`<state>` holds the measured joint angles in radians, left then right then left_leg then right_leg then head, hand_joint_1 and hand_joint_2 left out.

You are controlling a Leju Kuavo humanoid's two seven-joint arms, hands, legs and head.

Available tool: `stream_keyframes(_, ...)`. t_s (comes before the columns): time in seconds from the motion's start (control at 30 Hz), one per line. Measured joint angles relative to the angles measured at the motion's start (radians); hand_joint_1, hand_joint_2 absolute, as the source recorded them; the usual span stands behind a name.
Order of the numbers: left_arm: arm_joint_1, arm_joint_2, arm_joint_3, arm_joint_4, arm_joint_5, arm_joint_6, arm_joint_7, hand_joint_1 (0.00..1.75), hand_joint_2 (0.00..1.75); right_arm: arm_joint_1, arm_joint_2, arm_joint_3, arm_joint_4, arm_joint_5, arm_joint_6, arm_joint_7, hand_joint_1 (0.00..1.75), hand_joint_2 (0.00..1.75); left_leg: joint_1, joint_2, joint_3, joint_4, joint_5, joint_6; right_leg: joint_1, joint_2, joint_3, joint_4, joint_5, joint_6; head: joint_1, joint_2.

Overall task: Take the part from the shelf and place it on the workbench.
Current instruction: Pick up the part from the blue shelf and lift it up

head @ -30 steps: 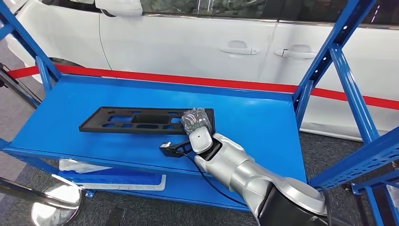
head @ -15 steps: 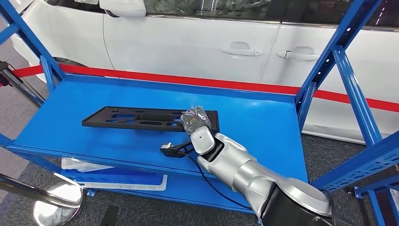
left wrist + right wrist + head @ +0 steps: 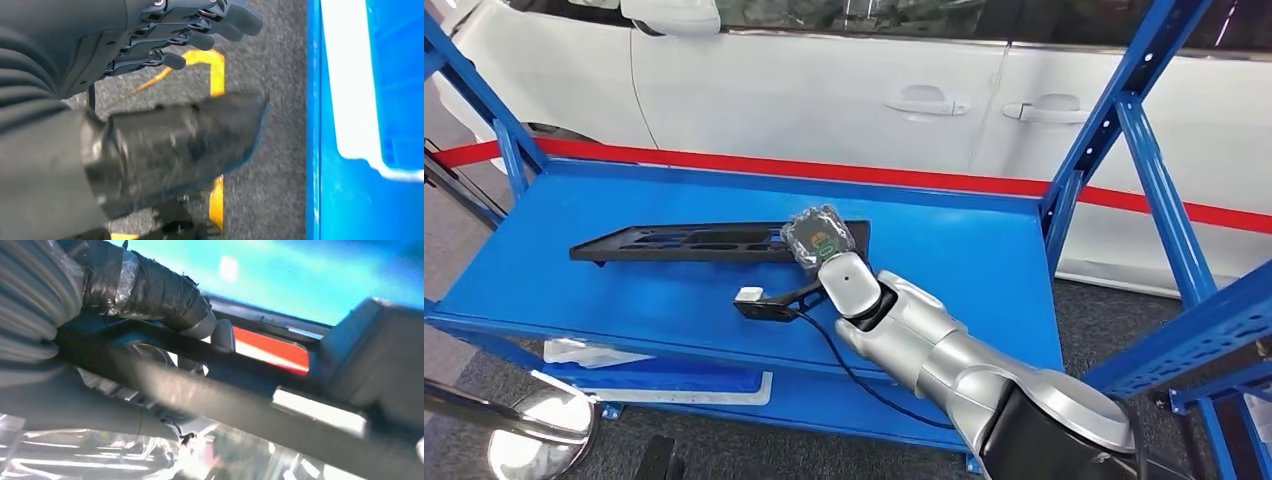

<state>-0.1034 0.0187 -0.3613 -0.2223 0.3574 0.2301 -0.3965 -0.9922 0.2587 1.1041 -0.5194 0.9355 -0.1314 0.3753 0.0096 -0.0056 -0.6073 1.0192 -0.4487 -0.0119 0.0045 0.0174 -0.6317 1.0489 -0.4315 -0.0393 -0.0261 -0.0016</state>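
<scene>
Lifting the long black part (image 3: 694,243) off the blue shelf (image 3: 984,262), the right hand (image 3: 819,240) holds one end tight; go slowly, the far end could droop.

Matt black plastic part (image 3: 694,242)

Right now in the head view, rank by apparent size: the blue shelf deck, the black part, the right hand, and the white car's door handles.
1. Blue shelf deck
2. Black part
3. Right hand
4. Door handles
</scene>
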Motion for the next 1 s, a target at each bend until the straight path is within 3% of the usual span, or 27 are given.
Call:
stream_keyframes(0.07,0.007,0.000,0.000,0.000,0.020,0.032,0.010,0.00,1.75,-0.010,-0.011,-0.012,-0.064,-0.022,-0.028,0.007,1.75,1.75,0.002,0.001,0.002,-0.008,0.005,0.008,0.000,-0.001,-0.001,0.001,-0.001,0.010,0.000,0.000)
stream_keyframes(0.13,0.015,0.000,0.001,0.001,0.037,0.053,0.023,0.00,1.75,-0.018,-0.028,-0.028,-0.145,-0.037,-0.056,0.017,1.75,1.75,0.008,0.003,0.008,-0.018,0.010,0.018,0.001,-0.004,-0.020,0.041,-0.029,0.021,0.002,0.000)
stream_keyframes(0.23,0.018,0.000,0.003,0.001,0.052,0.069,0.059,0.00,1.75,-0.028,-0.053,-0.052,-0.250,-0.043,-0.106,0.028,1.75,1.75,0.010,0.004,0.011,-0.020,0.009,0.026,-0.005,-0.007,-0.104,0.216,-0.110,0.032,0.003,0.000)
stream_keyframes(0.27,0.018,0.001,0.004,0.001,0.054,0.074,0.070,0.00,1.75,-0.028,-0.063,-0.059,-0.282,-0.043,-0.119,0.031,1.75,1.75,0.010,0.004,0.011,-0.019,0.008,0.027,-0.007,-0.007,-0.127,0.258,-0.118,0.034,0.003,0.000)
stream_keyframes(0.3,0.019,0.001,0.004,0.001,0.055,0.080,0.078,0.00,1.75,-0.027,-0.072,-0.066,-0.313,-0.044,-0.128,0.033,1.75,1.75,0.010,0.003,0.011,-0.017,0.006,0.027,-0.010,-0.007,-0.134,0.266,-0.107,0.036,0.003,0.000)
stream_keyframes(0.33,0.020,0.000,0.005,0.001,0.055,0.085,0.085,0.00,1.75,-0.027,-0.081,-0.074,-0.345,-0.044,-0.135,0.035,1.75,1.75,0.011,0.002,0.012,-0.014,0.003,0.026,-0.012,-0.007,-0.123,0.237,-0.080,0.036,0.003,0.000)
stream_keyframes(0.4,0.021,0.000,0.005,0.001,0.061,0.098,0.098,0.00,1.75,-0.026,-0.098,-0.093,-0.407,-0.047,-0.156,0.034,1.75,1.75,0.013,0.000,0.011,-0.006,-0.005,0.019,-0.015,-0.008,-0.067,0.114,-0.017,0.034,0.003,0.000)
stream_keyframes(0.47,0.021,-0.001,0.005,0.002,0.072,0.110,0.114,0.00,1.75,-0.024,-0.112,-0.113,-0.467,-0.058,-0.189,0.032,1.75,1.75,0.011,0.000,0.007,0.005,-0.012,0.007,-0.012,-0.006,-0.028,0.031,0.005,0.028,0.002,0.000)
stream_keyframes(0.57,0.021,-0.001,0.007,0.002,0.085,0.122,0.134,0.00,1.75,-0.016,-0.130,-0.142,-0.550,-0.089,-0.224,0.031,1.75,1.75,0.011,0.001,0.005,0.004,-0.015,-0.009,-0.009,-0.003,-0.021,0.014,0.003,0.013,0.002,0.000)
stream_keyframes(0.63,0.021,-0.001,0.007,0.002,0.087,0.137,0.147,0.00,1.75,-0.011,-0.140,-0.159,-0.601,-0.115,-0.239,0.026,1.75,1.75,0.012,0.002,-0.006,0.033,-0.038,-0.018,-0.014,-0.004,-0.017,0.007,0.006,0.002,0.001,0.000)
stream_keyframes(0.73,0.021,0.000,0.007,0.002,0.086,0.173,0.172,0.00,1.75,0.005,-0.150,-0.180,-0.664,-0.173,-0.285,-0.001,1.75,1.75,0.012,0.004,-0.082,0.203,-0.122,-0.026,-0.014,-0.004,-0.014,0.004,0.007,-0.006,-0.001,0.000)
stream_keyframes(0.8,0.022,0.000,0.007,0.002,0.086,0.186,0.182,0.00,1.75,0.021,-0.157,-0.190,-0.697,-0.200,-0.309,-0.014,1.75,1.75,0.012,0.004,-0.120,0.278,-0.135,-0.026,-0.012,-0.004,-0.014,0.006,0.006,-0.007,-0.001,0.000)
stream_keyframes(0.83,0.023,0.000,0.007,0.002,0.085,0.188,0.184,0.00,1.75,0.027,-0.160,-0.194,-0.710,-0.204,-0.312,-0.016,1.75,1.75,0.012,0.004,-0.113,0.259,-0.114,-0.024,-0.012,-0.003,-0.014,0.006,0.006,-0.007,-0.001,0.000)
stream_keyframes(0.93,0.020,0.001,0.007,0.002,0.084,0.191,0.186,0.00,1.75,0.032,-0.168,-0.207,-0.748,-0.209,-0.320,-0.021,1.75,1.75,0.007,0.003,-0.023,0.069,-0.025,-0.009,-0.010,-0.001,-0.014,0.010,0.008,-0.005,-0.001,0.000)
stream_keyframes(1.0,0.017,0.002,0.007,0.002,0.080,0.198,0.192,0.00,1.75,0.038,-0.173,-0.215,-0.768,-0.223,-0.339,-0.032,1.75,1.75,0.002,0.002,0.007,0.005,-0.008,0.000,-0.008,-0.001,-0.016,0.009,0.012,0.003,-0.001,0.000)
